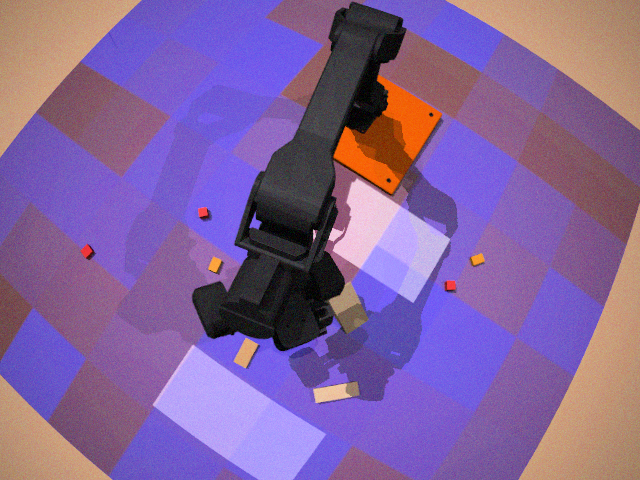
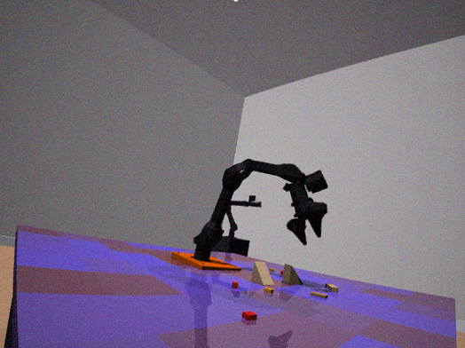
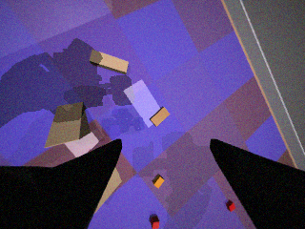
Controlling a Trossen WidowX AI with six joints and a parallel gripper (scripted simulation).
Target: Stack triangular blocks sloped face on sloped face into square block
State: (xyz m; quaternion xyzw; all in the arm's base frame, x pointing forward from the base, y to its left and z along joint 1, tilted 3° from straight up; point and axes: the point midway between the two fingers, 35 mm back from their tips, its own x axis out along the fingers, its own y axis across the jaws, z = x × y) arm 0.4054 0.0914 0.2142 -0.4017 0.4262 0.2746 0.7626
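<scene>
One tan triangular block (image 1: 348, 307) (image 2: 291, 275) (image 3: 64, 131) stands on the table, its slope falling to the right in the exterior view. The other triangular block (image 2: 262, 274) (image 3: 111, 187) stands apart from it, nearer that camera, with its slope also falling right. The arm hides this second block in the top view, and a finger partly covers it in the wrist view. My gripper (image 2: 312, 239) (image 3: 165, 143) is open and empty, pointing down and high above the table. It touches neither block.
A long pale block (image 1: 333, 393) (image 2: 331, 287) (image 3: 113, 63) and a smaller tan block (image 1: 246, 353) (image 2: 318, 295) (image 3: 160, 116) lie flat. Small orange (image 1: 215, 265) and red (image 1: 203, 212) pieces are scattered on both sides. The arm stands on an orange base plate (image 1: 421, 136).
</scene>
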